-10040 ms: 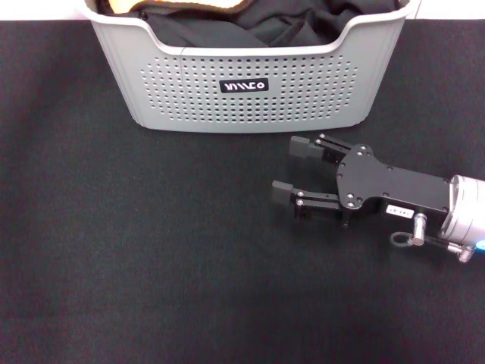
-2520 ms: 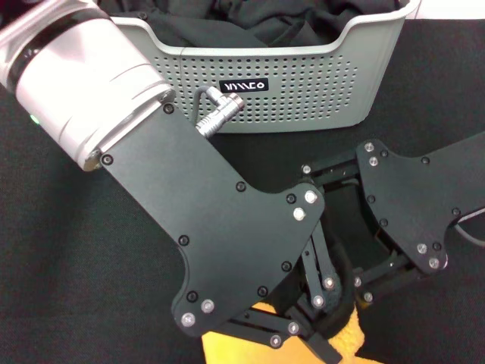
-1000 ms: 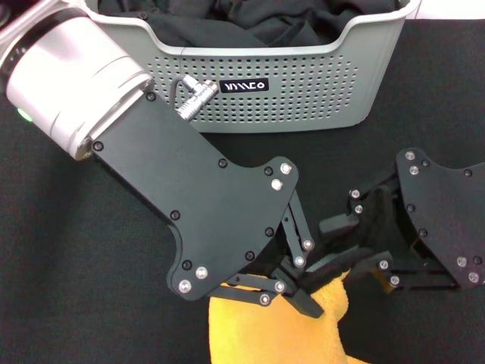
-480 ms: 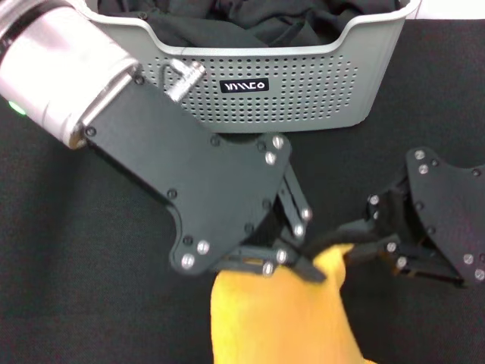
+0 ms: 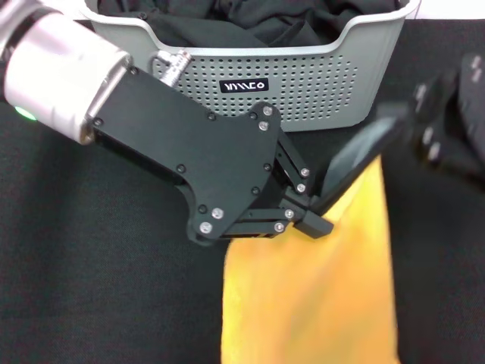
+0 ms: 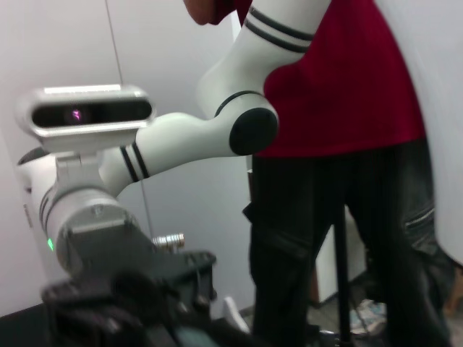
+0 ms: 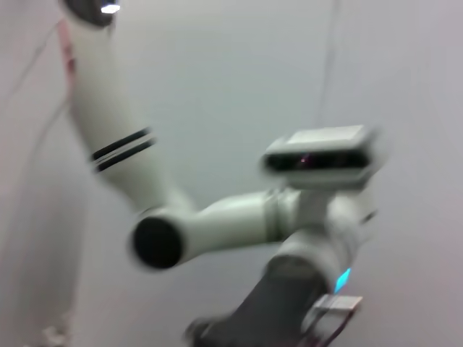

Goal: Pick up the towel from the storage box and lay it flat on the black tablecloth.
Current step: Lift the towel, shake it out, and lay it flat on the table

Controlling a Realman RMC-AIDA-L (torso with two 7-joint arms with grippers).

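Head view: towel [image 5: 311, 296] hanging above tablecloth [image 5: 91, 288] before box [image 5: 250, 83], one top corner clamped in left hand [image 5: 309, 216], the other seemingly in blurred right hand [image 5: 394, 136]; best kept taut, lowered evenly; wrist views: neither towel nor fingers.

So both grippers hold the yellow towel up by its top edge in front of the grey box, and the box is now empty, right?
Not quite: the storage box is not empty; the head view shows black garments in it. The rest holds: the left gripper and right gripper hold the towel by its top edge in front of it.
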